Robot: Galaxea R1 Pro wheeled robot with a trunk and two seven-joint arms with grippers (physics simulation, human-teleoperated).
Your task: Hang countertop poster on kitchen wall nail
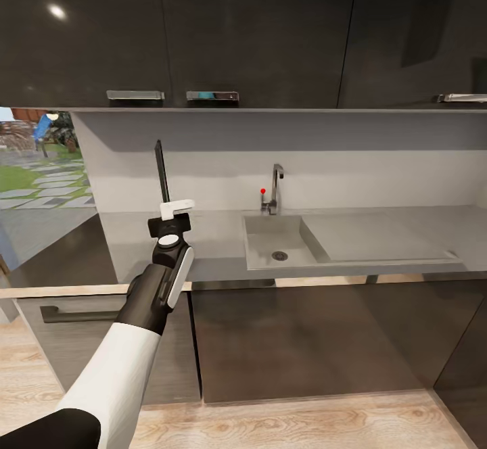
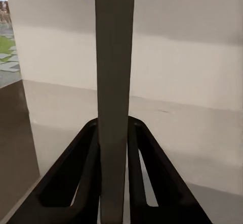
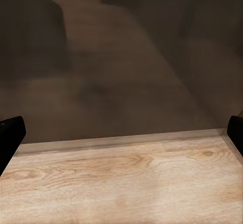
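Matte grey kitchen countertop [image 1: 379,232] with pale wood front edge, glossy black cabinets [image 1: 257,30], a red-tipped tap [image 1: 274,192], light wood-grain floor [image 3: 121,183].

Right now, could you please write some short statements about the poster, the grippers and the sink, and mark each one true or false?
1. The left gripper holds the poster upright, edge-on. True.
2. The poster lies flat on the kitchen countertop. False: it is lifted above it, between the fingers.
3. The sink lies to the poster's right in the head view. True.
4. The right gripper grips a cup. False: it is open over wooden floor.
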